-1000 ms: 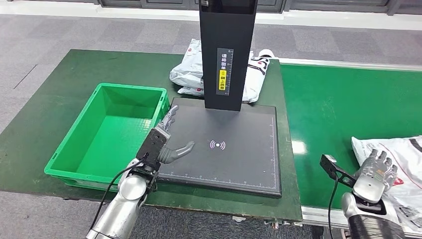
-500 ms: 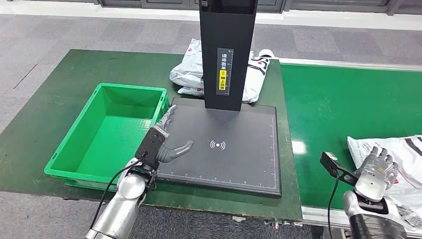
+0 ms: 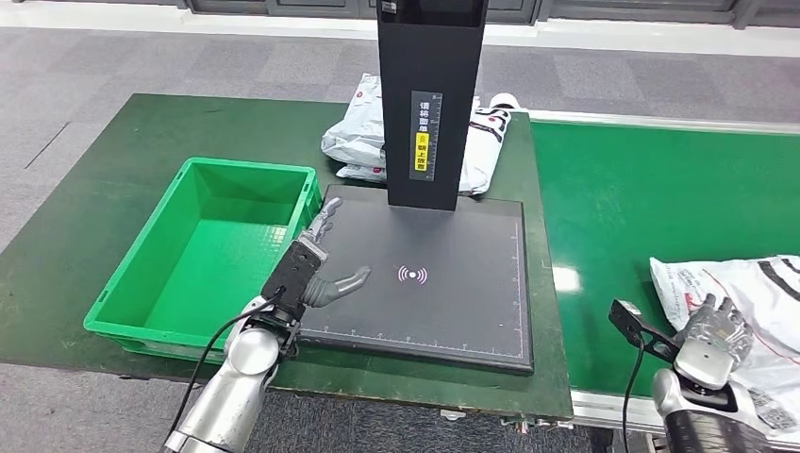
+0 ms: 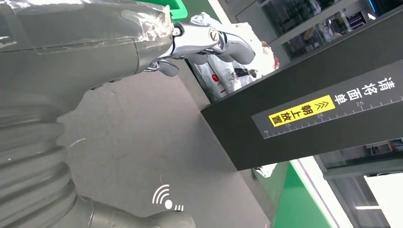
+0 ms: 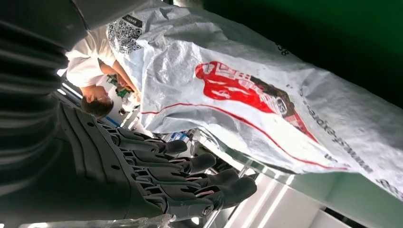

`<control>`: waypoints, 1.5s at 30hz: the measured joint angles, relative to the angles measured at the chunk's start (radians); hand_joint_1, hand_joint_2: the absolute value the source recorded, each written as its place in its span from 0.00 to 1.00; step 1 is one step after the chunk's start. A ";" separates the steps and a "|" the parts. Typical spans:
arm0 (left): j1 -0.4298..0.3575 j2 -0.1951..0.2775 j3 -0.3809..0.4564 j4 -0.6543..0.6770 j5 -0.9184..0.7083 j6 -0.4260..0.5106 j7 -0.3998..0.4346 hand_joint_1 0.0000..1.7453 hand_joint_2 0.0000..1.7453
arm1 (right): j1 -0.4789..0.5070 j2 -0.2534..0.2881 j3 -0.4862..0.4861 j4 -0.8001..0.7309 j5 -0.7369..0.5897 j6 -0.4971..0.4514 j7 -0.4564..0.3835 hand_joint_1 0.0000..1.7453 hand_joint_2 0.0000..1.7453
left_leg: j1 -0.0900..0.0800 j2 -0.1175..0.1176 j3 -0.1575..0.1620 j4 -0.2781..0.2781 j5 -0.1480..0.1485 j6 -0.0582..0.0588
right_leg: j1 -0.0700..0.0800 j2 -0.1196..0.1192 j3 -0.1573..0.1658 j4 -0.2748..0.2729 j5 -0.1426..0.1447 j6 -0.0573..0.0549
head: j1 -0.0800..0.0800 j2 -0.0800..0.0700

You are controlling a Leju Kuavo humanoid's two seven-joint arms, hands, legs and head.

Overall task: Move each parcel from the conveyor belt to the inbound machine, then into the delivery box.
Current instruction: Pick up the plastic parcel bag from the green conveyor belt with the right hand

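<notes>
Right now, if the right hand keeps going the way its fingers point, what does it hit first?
Most likely the white parcel on the conveyor belt: the right hand points at it, fingers spread. Whether they already touch is unclear.

A dark green bench (image 3: 85, 217) stands on the grey carpet floor (image 3: 123, 57) ahead of me. Off past my right wrist, a person (image 5: 92, 71) in white leans over.

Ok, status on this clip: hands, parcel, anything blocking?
Left hand open over scanner platform, holding nothing. Right hand open beside white parcel on conveyor belt, no grip. Green bin empty; path unobstructed.
</notes>
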 joint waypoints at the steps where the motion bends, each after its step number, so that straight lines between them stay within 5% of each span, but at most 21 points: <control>1: -0.001 -0.001 0.000 0.001 0.000 -0.002 0.000 0.00 1.00 | 0.000 -0.001 -0.003 0.004 -0.001 0.004 -0.003 0.00 1.00 | 0.000 0.000 0.000 0.000 0.000 0.000 | 0.000 0.000 0.000 0.000 0.000 0.000 | 0.000 0.000; 23: -0.004 -0.005 0.001 0.009 -0.012 -0.035 0.004 0.00 1.00 | 0.010 -0.008 -0.068 0.150 -0.037 0.028 -0.043 0.01 1.00 | 0.000 0.000 0.001 0.000 0.000 0.000 | 0.000 0.000 0.001 -0.001 0.000 0.001 | 0.000 0.000; 24: -0.004 -0.005 0.001 0.009 -0.012 -0.035 0.005 0.00 1.00 | 0.006 -0.008 -0.070 0.160 -0.040 0.028 -0.044 0.15 1.00 | 0.000 0.000 0.002 0.000 0.000 0.001 | 0.000 0.000 0.002 -0.001 0.000 0.001 | 0.000 0.000; 27: -0.005 -0.005 0.001 0.011 -0.012 -0.035 0.008 0.00 1.00 | -0.009 -0.008 -0.073 0.190 -0.045 0.026 -0.044 0.89 1.00 | 0.000 0.001 0.003 0.001 0.000 0.001 | 0.000 0.001 0.004 -0.002 0.001 0.002 | 0.000 0.000; 28: -0.007 -0.006 0.001 0.012 -0.012 -0.035 0.008 0.00 1.00 | -0.014 -0.008 -0.074 0.199 -0.047 0.026 -0.044 1.00 1.00 | 0.000 0.001 0.003 0.001 0.000 0.002 | 0.000 0.001 0.005 -0.003 0.001 0.002 | 0.000 0.000; 45: -0.027 -0.018 0.001 0.043 -0.011 -0.035 0.011 0.00 1.00 | -0.057 -0.016 -0.089 0.332 -0.051 0.000 -0.047 1.00 1.00 | 0.000 0.000 0.003 0.002 0.001 0.004 | 0.001 0.000 0.005 -0.003 0.003 0.005 | 0.000 0.000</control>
